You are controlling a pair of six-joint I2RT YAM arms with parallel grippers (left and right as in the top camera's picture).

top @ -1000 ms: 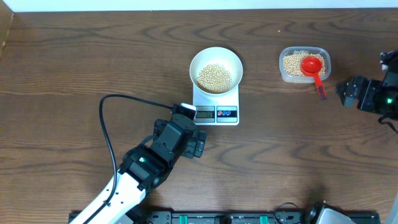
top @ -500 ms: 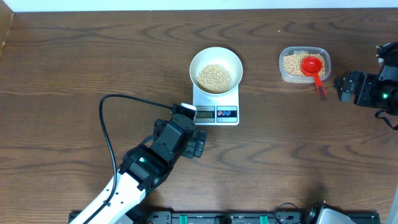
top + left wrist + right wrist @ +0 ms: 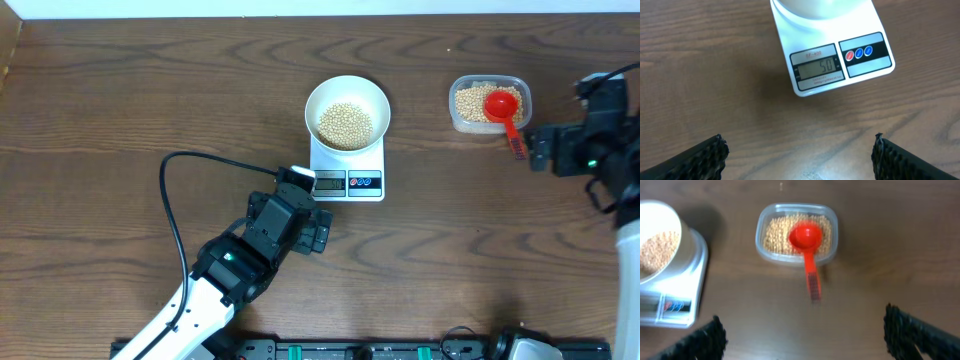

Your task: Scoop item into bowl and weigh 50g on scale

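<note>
The white bowl (image 3: 322, 96) holds tan beans (image 3: 345, 124) and stands on the white scale (image 3: 372, 160). In the left wrist view the scale (image 3: 865, 70) has a display (image 3: 819, 67) that reads 50. My left gripper (image 3: 318, 232) is open and empty just in front of the scale's left corner, and its fingers (image 3: 799, 150) are wide apart. My right gripper (image 3: 535, 150) is open and empty, just right of the red scoop's handle. In the right wrist view its fingers (image 3: 802, 335) are wide apart below the scoop (image 3: 805, 237).
A clear plastic tub (image 3: 451, 105) at the back right holds more beans, with the red scoop (image 3: 503, 108) resting in it and its handle hanging over the front rim. A black cable (image 3: 175, 200) loops across the table left of my left arm.
My right arm has moved left toward the scoop's handle. The left arm, bowl and scale have not moved.
</note>
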